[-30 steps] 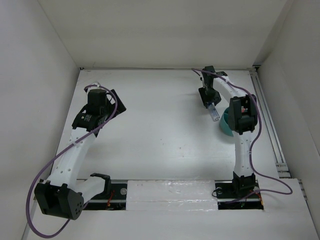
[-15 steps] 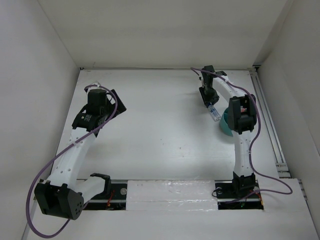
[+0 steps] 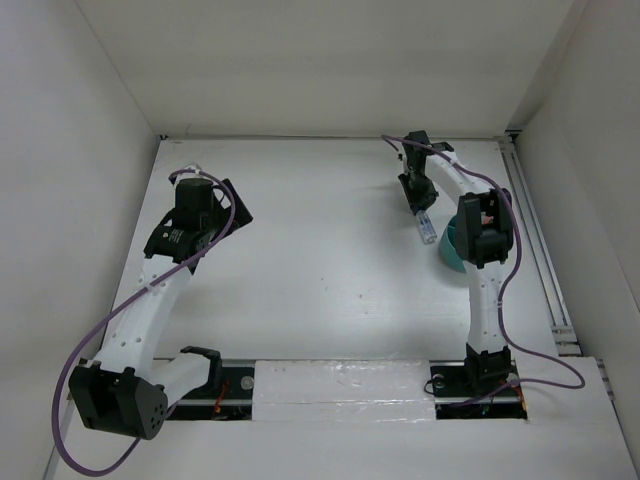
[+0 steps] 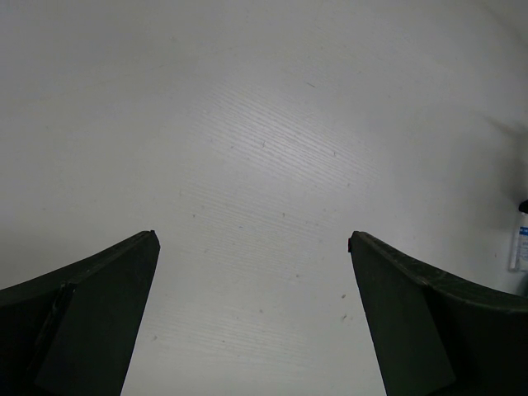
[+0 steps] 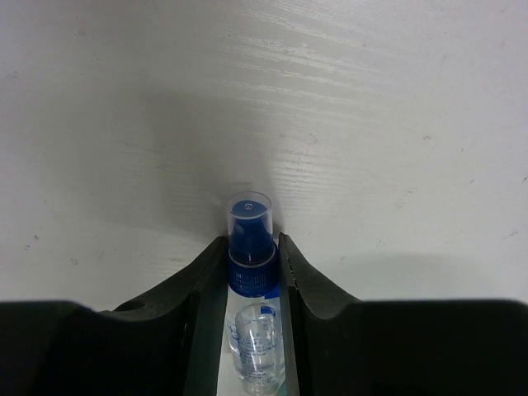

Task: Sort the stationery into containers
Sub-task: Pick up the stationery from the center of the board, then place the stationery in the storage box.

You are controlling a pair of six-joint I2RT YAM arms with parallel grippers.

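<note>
Bottle (image 5: pixel 252 268) pinched btwn right fingers (image 5: pixel 194 297); left fingers (image 4: pixel 91 322) wide apart.

Both arms are made of white plastic-shelled links (image 3: pixel 150 300) joined by black joint housings (image 3: pixel 115 400). A thin purple cable (image 3: pixel 55 425) loops along the left arm, and a second purple cable (image 3: pixel 512 262) runs along the right. Behind the left jaws, a black wrist block (image 3: pixel 178 235) carries small white lettering. The left jaws and right jaws are matte dark, with straight inner faces.
</note>
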